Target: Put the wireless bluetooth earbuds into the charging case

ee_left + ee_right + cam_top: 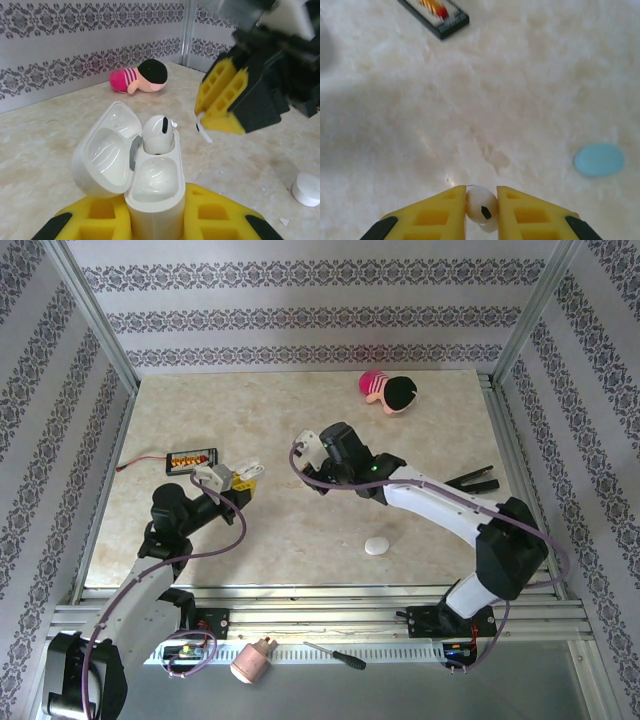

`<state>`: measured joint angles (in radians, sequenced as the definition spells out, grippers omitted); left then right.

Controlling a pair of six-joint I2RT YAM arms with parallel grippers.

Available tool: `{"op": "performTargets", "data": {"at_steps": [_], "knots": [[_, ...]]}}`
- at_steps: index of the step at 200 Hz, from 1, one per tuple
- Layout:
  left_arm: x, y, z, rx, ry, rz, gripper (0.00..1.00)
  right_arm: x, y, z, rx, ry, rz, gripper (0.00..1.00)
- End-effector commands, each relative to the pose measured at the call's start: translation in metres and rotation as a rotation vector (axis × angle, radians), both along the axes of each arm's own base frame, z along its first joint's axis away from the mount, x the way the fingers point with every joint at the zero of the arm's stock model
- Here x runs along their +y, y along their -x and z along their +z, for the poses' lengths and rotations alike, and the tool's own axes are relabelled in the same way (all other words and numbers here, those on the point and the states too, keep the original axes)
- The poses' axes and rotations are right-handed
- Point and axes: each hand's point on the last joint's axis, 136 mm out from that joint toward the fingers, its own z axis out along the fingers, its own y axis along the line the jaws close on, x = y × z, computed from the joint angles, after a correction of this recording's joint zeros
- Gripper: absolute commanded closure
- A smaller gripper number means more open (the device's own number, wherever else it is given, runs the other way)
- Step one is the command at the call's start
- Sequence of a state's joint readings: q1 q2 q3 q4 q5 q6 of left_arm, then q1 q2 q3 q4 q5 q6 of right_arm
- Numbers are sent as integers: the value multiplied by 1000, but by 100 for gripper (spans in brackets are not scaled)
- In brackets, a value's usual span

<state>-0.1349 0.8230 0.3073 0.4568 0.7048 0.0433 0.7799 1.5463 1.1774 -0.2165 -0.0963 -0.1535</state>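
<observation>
Top view: the left claw (242, 477) sits left of centre over the worktop (420, 430), clamped on the charging case (250, 470), which shows as a small white shape with its lid up. The right claw (303, 456) hangs just beside it on the right, not touching. A white puck (377, 545) lies alone nearer the arm bases. A doll (388, 390) lies at the far edge.

Left wrist view: the case stands upright, gripped low between yellow fingers (220, 220). It is glossy white, with the hinged lid swung open to the left. The seated earbud (159, 134) rests in the farther well: white and rounded, with a dark oval mark. The nearer well shows its smooth hollow. Up and to the right, the thin white stem of the pinched earbud (202, 131) pokes out below the other claw's yellow pads.

Right wrist view: the fingers are nearly closed on the pinched earbud (481, 204) (egg-shaped, white, one small black mark), held above the worktop. A light-blue oval (599, 160) lies off to the right.
</observation>
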Motion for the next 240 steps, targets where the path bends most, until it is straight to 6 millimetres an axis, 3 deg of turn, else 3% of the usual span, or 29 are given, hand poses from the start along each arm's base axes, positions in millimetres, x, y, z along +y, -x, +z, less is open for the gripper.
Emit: {"op": "performTargets", "data": {"at_steps": [1,48,91,240], "knots": [[-3,-1,10,-11,19,-33,100,9,-2,44,-220,-24,25,81],[-8,-1,14,-2,46,-59,100,41,14,83,-338,-123,96,82],[-12,2,16,17,66,-95,100,63,25,102,-347,-206,178,82],[-19,6,27,15,101,-145,100,103,37,83,-327,-165,295,82]]}}
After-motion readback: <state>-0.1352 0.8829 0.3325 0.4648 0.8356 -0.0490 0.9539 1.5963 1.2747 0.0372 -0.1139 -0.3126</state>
